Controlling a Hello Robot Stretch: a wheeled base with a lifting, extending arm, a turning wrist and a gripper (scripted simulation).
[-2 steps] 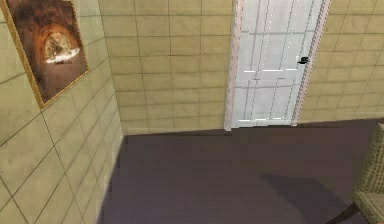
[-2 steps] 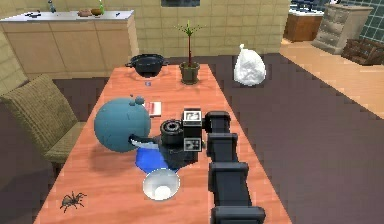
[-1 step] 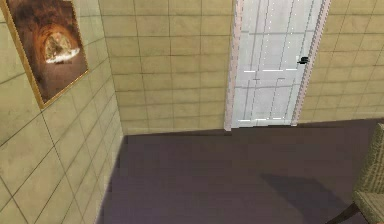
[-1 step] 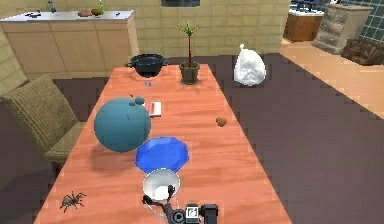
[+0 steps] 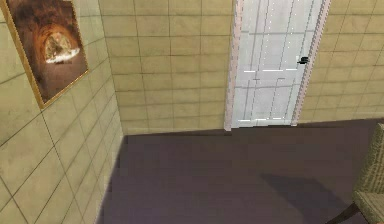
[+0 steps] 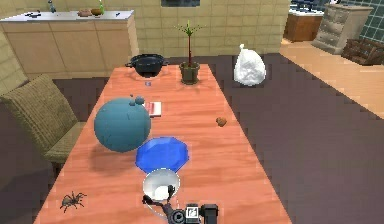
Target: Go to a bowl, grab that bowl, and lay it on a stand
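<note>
Hand (image 6: 161,199) at white bowl (image 6: 160,182) on wooden table (image 6: 235,150); hold unclear.

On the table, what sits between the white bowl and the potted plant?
Arm side view: a blue dish lies next to the white bowl, then a large round blue object, a small red item and a small brown item before the potted plant.

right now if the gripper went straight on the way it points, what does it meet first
Likely the white bowl right at the gripper; depth is unclear, so it may pass beside it.
</note>
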